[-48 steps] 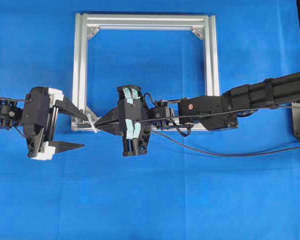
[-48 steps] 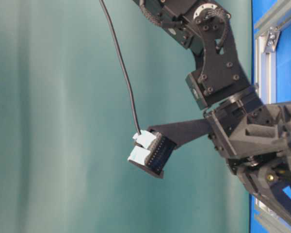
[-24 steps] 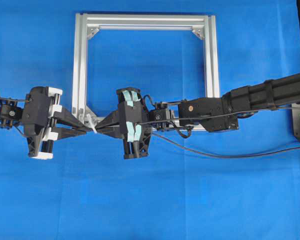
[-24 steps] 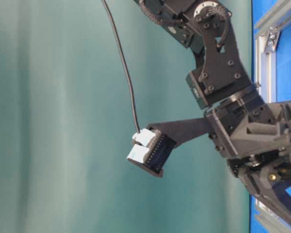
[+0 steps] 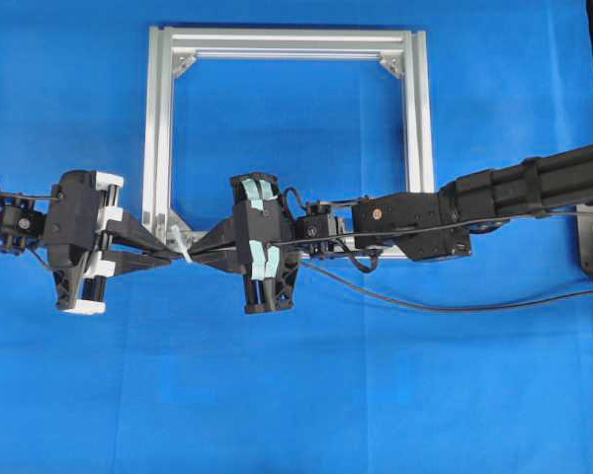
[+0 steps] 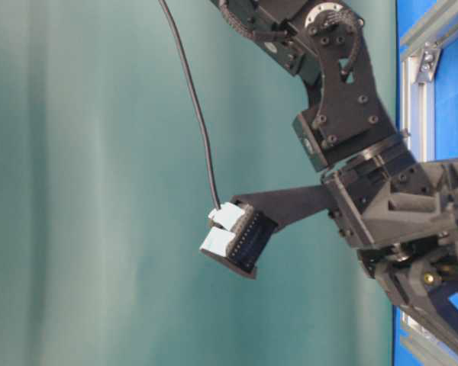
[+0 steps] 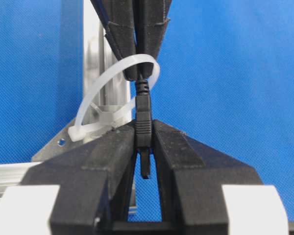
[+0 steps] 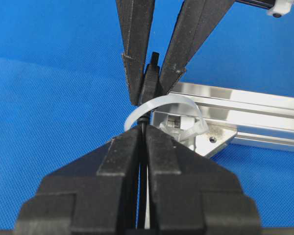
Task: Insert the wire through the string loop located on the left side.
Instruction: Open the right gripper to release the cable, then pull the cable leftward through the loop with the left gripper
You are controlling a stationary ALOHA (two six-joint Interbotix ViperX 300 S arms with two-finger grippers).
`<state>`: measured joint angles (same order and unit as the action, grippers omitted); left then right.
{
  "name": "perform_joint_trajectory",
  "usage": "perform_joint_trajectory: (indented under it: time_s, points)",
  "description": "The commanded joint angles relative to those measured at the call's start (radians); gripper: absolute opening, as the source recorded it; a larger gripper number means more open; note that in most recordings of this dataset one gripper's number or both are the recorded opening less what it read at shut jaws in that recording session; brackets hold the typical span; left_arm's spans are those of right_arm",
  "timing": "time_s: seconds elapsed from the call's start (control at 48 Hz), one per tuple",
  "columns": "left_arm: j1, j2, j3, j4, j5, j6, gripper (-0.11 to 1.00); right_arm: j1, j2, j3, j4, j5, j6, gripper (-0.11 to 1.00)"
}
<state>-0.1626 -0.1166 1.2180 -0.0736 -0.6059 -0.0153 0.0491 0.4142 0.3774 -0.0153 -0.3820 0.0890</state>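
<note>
Left wrist view: the left claw (image 7: 143,147) is closed on the wire (image 7: 143,120), clamping its dark plug body; the plug tip projects past the fingers toward the camera. The wire's long axis runs straight between the two claws. It passes through the string loop (image 7: 108,93), a translucent white band fixed at the lower-left corner of the aluminium frame (image 5: 158,138). Beyond the loop, the right claw (image 7: 137,73) is closed on the thin black cable section. Overhead view: both claws meet tip to tip at that frame corner above the blue bench (image 5: 306,395).
</note>
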Motion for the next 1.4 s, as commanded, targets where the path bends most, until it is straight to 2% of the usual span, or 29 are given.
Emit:
perform_joint_trajectory:
  time_s: [0.0,0.188,0.25,0.355,0.521,0.584,0.918,1.147,1.293,1.376]
  points:
    - [-0.002,-0.011,-0.018,0.002,-0.005,0.0,0.08,-0.009,-0.02,-0.02,0.006,0.008,0.002,0.0]
    - [-0.003,-0.011,-0.018,0.0,-0.005,-0.002,0.08,-0.012,-0.021,-0.02,0.009,0.028,0.005,0.01]
    - [-0.002,-0.011,-0.018,0.0,-0.006,-0.005,0.08,-0.012,-0.021,-0.02,0.009,0.038,0.005,0.07]
    - [-0.003,-0.011,-0.018,0.002,-0.006,-0.008,0.08,-0.012,-0.021,-0.02,0.011,0.061,0.006,0.31]
    - [-0.002,-0.011,-0.018,0.0,-0.005,-0.008,0.08,-0.012,-0.026,-0.014,0.009,0.091,0.003,0.81]
    - [-0.002,-0.011,-0.02,0.0,-0.006,-0.008,0.08,-0.012,-0.029,-0.011,0.009,0.092,0.003,0.93]
    - [-0.003,-0.017,-0.015,0.0,-0.005,-0.008,0.08,-0.012,-0.029,-0.011,0.009,0.087,0.003,0.94]
    - [-0.002,-0.117,0.049,0.0,0.021,-0.008,0.08,-0.012,-0.029,-0.011,0.008,0.091,0.003,0.94]
    - [-0.002,-0.233,0.103,0.0,0.107,-0.014,0.08,-0.012,-0.029,-0.011,0.008,0.087,0.003,0.94]
    - [-0.002,-0.313,0.117,0.0,0.212,-0.015,0.08,-0.012,-0.031,-0.012,0.006,0.087,0.002,0.94]
